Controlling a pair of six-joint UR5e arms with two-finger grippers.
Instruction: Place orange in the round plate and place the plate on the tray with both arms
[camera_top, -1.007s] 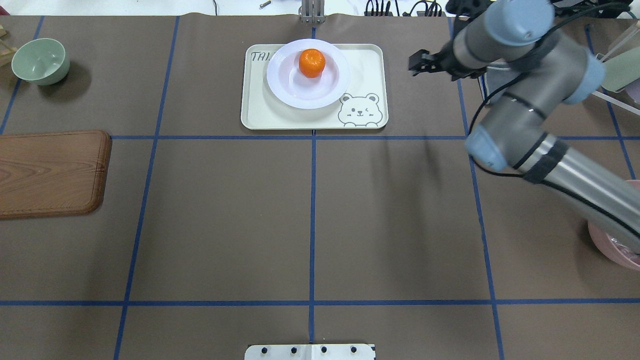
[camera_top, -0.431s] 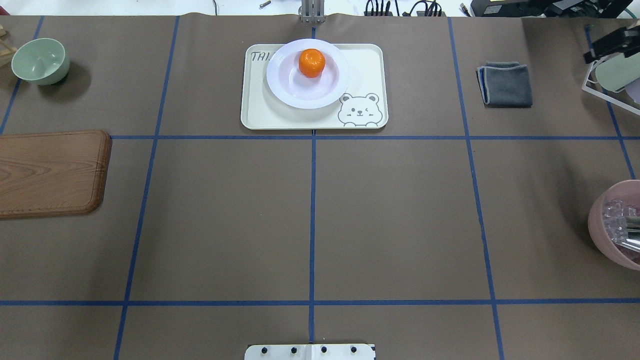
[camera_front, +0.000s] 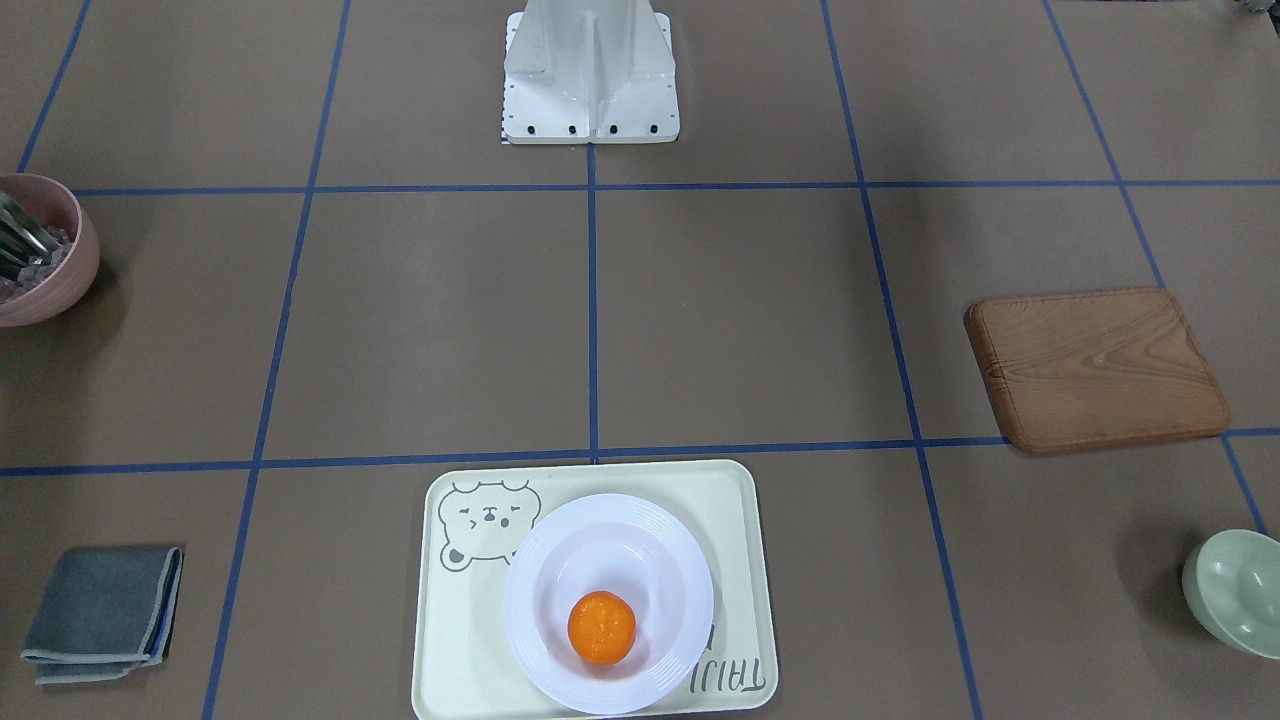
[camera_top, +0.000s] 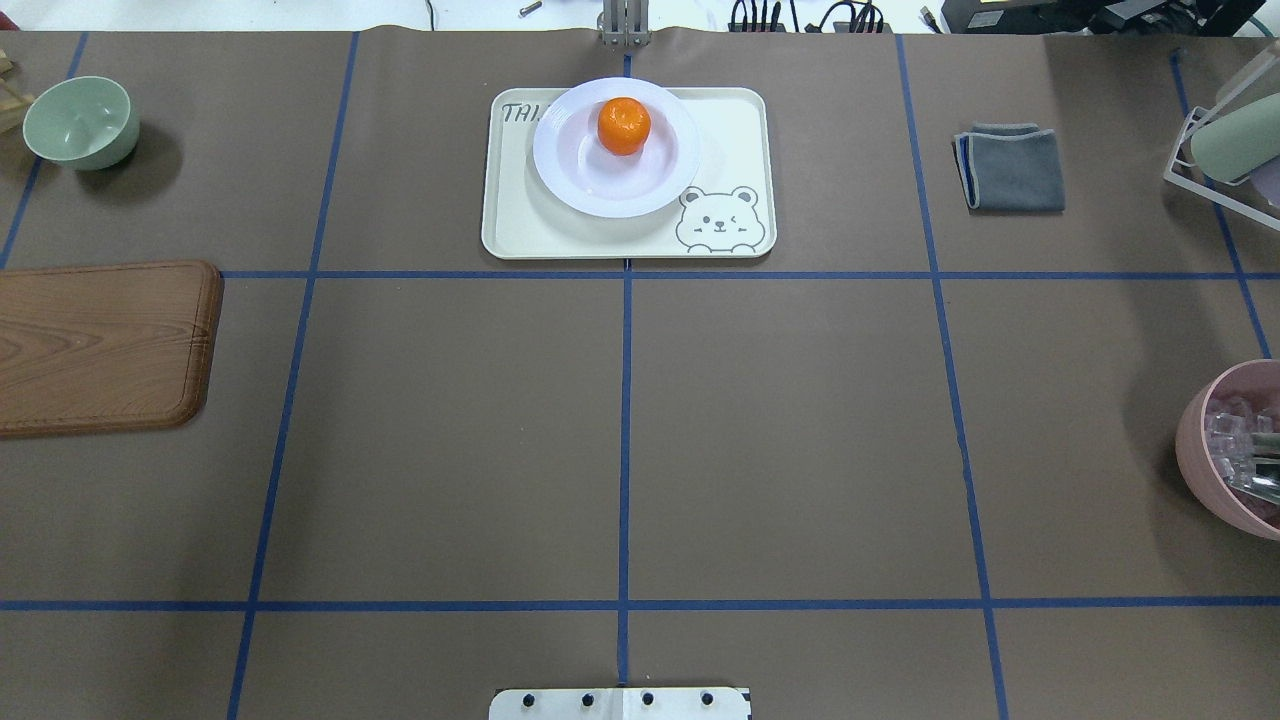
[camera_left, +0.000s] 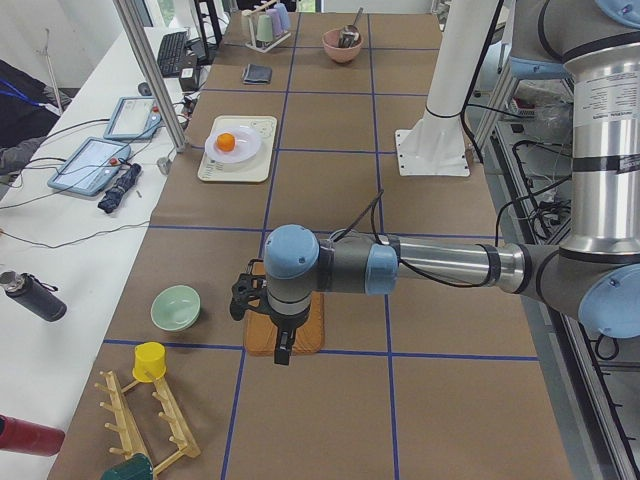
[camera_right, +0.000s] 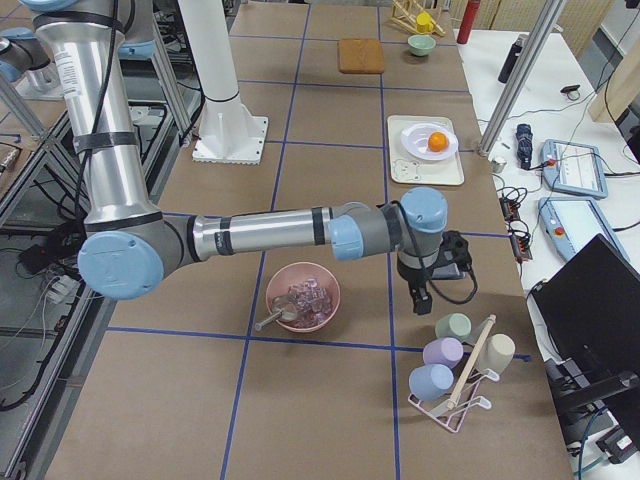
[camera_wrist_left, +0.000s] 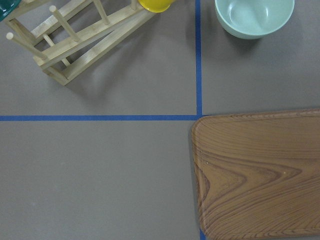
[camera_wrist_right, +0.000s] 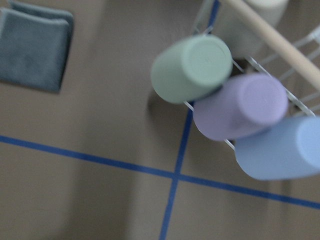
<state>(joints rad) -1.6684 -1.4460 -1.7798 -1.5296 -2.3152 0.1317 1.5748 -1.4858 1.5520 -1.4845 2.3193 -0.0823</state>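
Note:
The orange lies in the white round plate, toward its far side. The plate rests on the cream bear tray at the table's far middle. The front view shows the orange, the plate and the tray with no arm near them. My left gripper shows only in the left side view, hanging over the wooden board; it is open. My right gripper shows only in the right side view, near the cup rack; it is open too.
A wooden board and a pale green bowl sit at the left. A folded grey cloth, a cup rack and a pink bowl sit at the right. A wooden peg rack lies beyond the board.
The right arm has pulled back from beside the tray and left the overhead view on the right. Orange, plate and tray have not moved.

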